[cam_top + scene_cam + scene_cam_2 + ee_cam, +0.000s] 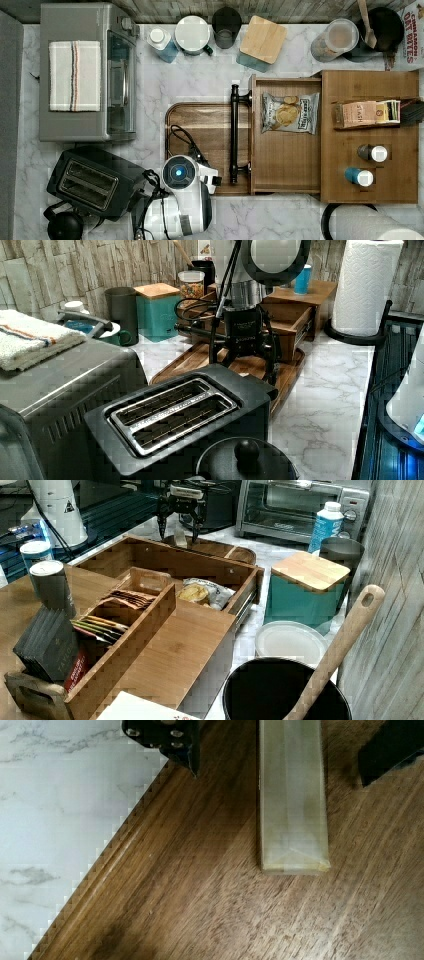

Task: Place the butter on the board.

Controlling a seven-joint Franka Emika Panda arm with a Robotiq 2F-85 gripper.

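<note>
The butter [292,810], a long pale wrapped stick, lies flat on the dark-brown wooden board [200,885], a little in from the raised rim. My gripper [280,775] is open, with one black finger on each side of the stick and clear gaps between them. In the right view the gripper [178,537] hangs just over the butter [180,543] at the board's [235,554] left end. In the top view the arm's wrist covers the lower part of the board [210,125], hiding the butter.
An open wooden drawer [285,172] holding a chip bag [290,112] borders the board on the top view's right, its black handle [234,135] over the board. A black toaster [92,182] sits close on the top view's left, a toaster oven [85,72] beyond it.
</note>
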